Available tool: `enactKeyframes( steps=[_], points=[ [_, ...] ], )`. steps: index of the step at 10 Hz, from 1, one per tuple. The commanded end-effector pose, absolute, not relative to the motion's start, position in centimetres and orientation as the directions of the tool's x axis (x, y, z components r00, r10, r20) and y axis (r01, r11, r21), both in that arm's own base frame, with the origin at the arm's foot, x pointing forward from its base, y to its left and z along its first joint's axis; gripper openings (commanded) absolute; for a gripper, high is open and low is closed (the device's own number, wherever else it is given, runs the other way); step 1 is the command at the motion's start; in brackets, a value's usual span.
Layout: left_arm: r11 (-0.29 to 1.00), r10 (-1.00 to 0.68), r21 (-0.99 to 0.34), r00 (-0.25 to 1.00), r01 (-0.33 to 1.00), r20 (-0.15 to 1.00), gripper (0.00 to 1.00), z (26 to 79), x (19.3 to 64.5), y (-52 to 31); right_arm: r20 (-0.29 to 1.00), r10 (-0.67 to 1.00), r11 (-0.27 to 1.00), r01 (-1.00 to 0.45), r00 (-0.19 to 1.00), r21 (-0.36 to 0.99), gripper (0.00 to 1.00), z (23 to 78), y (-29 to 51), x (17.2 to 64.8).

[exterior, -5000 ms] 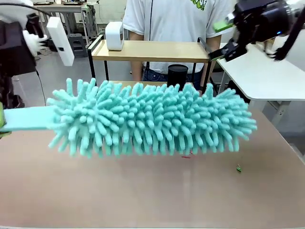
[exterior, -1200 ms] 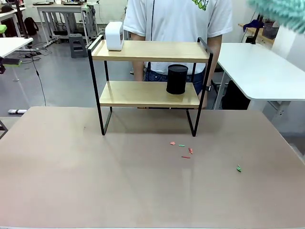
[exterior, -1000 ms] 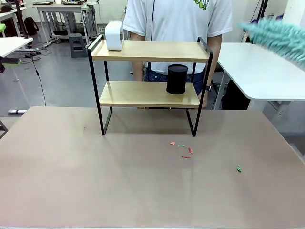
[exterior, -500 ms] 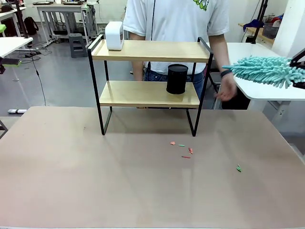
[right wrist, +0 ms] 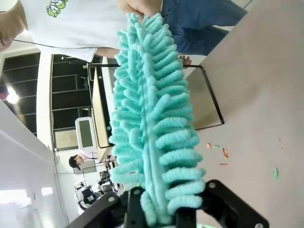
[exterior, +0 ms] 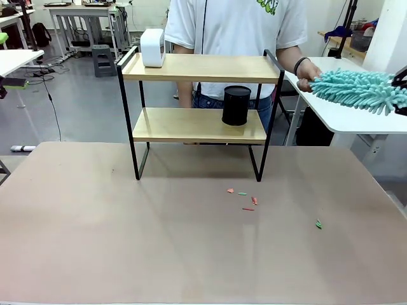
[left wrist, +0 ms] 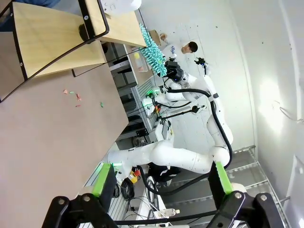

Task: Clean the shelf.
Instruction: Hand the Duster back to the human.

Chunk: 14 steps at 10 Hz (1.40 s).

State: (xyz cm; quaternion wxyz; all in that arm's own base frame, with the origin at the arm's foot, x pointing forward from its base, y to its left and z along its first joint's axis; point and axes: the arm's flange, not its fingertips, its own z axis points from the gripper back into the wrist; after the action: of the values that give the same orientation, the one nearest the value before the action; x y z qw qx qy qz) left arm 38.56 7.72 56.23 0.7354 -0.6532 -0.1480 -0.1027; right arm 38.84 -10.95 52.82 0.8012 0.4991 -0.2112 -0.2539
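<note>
Our right gripper (right wrist: pixel 159 209) is clenched on the base of a teal fluffy duster (exterior: pixel 356 90), whose far tip a person's hand (exterior: pixel 309 71) touches. Our left gripper (left wrist: pixel 159 183) is released, its fingers spread around nothing. The shelf (exterior: pixel 200 68) stands between the two grippers, beyond scattered scraps (exterior: pixel 243 199) on the tan table (exterior: pixel 95 235).

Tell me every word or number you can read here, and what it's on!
None can be read.
Green print on the person's white shirt: cut off and tilted, unreadable.
White device on the shelf: its screen shows no legible text.
</note>
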Motion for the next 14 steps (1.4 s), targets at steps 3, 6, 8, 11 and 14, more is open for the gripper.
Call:
enactKeyframes(
  steps=[3,6,8,11,14],
  points=[
    [0.131,0.045,-0.925,0.93,0.357,0.365,1.0,56.5,38.5,7.6,0.086,-0.618,0.373,0.196,0.782,0.907,0.16,52.8,-10.9,38.9],
    [0.131,0.045,-0.925,0.93,0.357,0.365,1.0,56.5,38.5,7.6,0.081,-0.584,0.384,0.187,0.808,0.904,1.0,52.8,-10.2,39.4],
    [0.131,0.045,-0.925,0.93,0.357,0.365,1.0,56.5,38.5,7.6,0.08,-0.559,0.382,0.171,0.825,0.908,1.0,52.9,-9.8,39.5],
    [0.126,0.042,-0.93,0.935,0.344,0.352,1.0,56.2,38.6,7.7,0.075,-0.479,0.336,0.104,0.875,0.936,1.0,52.9,-8.8,39.3],
    [0.13,0.054,-0.968,0.973,0.216,0.225,1.0,55.4,38.7,4.0,0.069,-0.191,0.239,-0.022,0.979,0.971,1.0,51.6,-2.1,40.2]
  ],
)
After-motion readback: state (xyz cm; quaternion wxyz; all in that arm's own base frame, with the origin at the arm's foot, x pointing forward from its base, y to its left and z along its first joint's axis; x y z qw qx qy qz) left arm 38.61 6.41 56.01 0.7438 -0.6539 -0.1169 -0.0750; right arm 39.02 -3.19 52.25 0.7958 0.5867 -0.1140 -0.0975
